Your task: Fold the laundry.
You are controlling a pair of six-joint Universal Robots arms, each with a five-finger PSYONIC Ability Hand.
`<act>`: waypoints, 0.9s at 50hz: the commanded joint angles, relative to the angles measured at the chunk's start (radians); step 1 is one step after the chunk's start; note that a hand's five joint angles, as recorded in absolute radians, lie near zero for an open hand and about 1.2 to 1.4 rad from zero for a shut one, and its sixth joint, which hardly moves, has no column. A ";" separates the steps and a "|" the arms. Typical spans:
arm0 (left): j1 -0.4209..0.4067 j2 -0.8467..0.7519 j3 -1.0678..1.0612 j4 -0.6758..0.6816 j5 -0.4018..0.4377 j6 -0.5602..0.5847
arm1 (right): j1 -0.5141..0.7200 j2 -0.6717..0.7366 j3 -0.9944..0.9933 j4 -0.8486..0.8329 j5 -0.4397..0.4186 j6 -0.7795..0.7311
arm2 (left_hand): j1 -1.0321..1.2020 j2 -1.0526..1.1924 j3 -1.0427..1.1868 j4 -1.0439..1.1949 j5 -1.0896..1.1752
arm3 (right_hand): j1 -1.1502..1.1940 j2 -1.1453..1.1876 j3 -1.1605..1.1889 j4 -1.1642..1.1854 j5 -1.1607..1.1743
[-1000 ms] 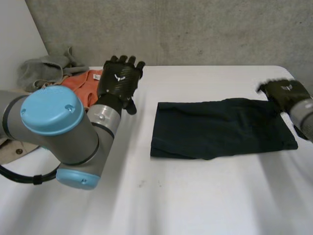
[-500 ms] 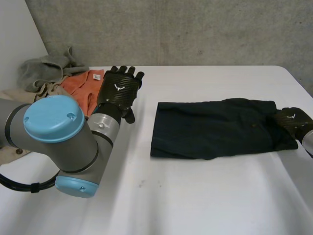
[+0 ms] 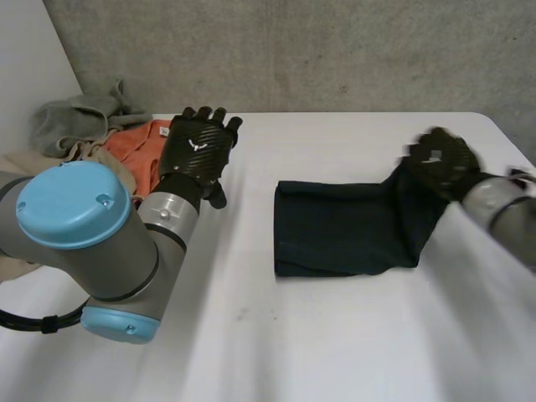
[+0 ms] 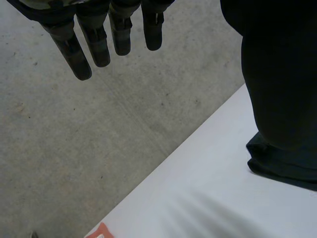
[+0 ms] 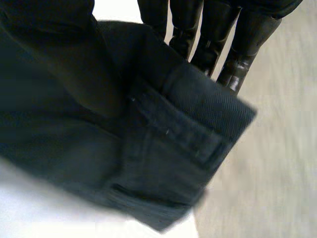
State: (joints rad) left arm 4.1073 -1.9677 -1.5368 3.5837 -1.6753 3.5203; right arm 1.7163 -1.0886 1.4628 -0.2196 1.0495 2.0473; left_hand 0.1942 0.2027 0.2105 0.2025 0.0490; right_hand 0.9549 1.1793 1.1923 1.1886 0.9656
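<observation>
1. Right hand [image 3: 440, 161] is clamped on the right end of the dark garment [image 3: 335, 226]. Its fingers [image 5: 208, 47] lie behind a stitched band, and that end is raised off the table [image 3: 335, 335].
2. Rest of the garment lies flat, centre-right on the table.
3. Left hand [image 3: 197, 149] has straight, slightly spread fingers [image 4: 94, 42] and holds nothing. It is just beside the orange cloth [image 3: 138, 151], well apart from the garment.
4. Grey cloth [image 3: 75, 117] is bunched behind the orange cloth.

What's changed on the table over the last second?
The right hand took hold of the dark garment at its right end, lifted that end and carried it leftward over the rest. The left hand stays open beside the orange garment, barely moved.
</observation>
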 commanded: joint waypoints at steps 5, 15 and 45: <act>0.024 0.027 -0.046 0.001 0.005 -0.001 | 0.310 0.117 0.045 0.010 -0.216 -0.245 | -0.016 -0.024 -0.032 -0.024 -0.045 | 0.441 0.217 0.204 0.208 0.256; 0.047 0.010 0.030 0.003 0.006 0.002 | 0.341 0.076 0.033 0.008 -0.190 -0.028 | -0.019 -0.027 -0.035 -0.027 -0.048 | -0.780 -1.005 -1.018 -1.014 -0.966; -0.157 -0.606 0.771 -0.480 0.011 -0.115 | 0.121 0.325 -0.453 0.414 0.069 0.903 | 0.049 0.040 0.032 0.040 0.019 | -0.780 -1.005 -1.018 -1.014 -0.966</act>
State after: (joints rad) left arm 3.9430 -2.4948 -0.8207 3.1956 -1.6170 3.4067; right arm 1.8236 -0.8803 1.0924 0.1412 1.1179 2.9599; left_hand 0.1978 0.2047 0.2106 0.2037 0.0490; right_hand 0.2017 0.2168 0.2102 0.2329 0.0666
